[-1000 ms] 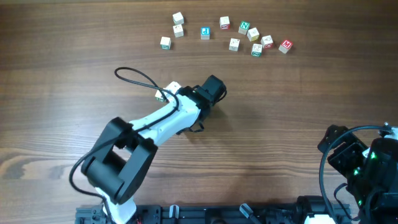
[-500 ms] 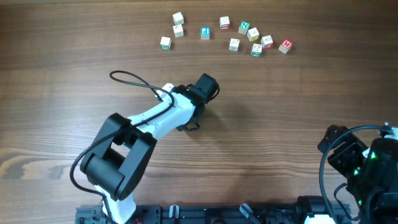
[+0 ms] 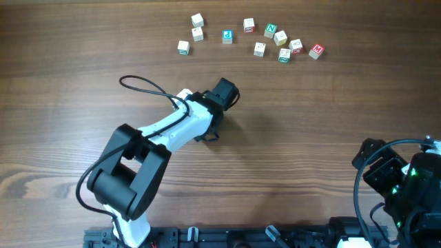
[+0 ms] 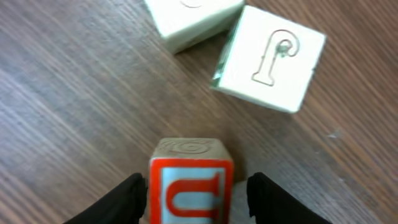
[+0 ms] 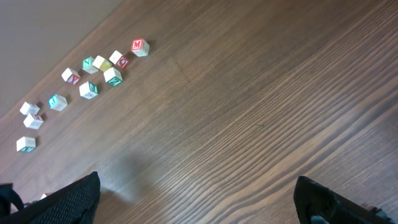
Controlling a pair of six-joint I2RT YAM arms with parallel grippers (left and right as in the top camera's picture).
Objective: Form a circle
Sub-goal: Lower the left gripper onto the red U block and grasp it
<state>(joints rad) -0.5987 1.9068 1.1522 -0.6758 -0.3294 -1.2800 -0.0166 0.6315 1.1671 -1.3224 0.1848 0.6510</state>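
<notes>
Red-printed cube [image 4: 191, 186] sits on tabletop [image 4: 74, 93] inside your left end effector [image 4: 196, 193], not yet clamped; pale engraved cube [image 4: 270, 59] and second pale cube [image 4: 189, 15] just beyond. Right end effector [image 5: 199, 202] wide open.

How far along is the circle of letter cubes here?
Nothing ring-shaped exists yet. Under way: the left fingers are closing around a red U cube, beside a pale P cube and a second pale cube. Left: the scattered cubes farther off, unarranged.
</notes>
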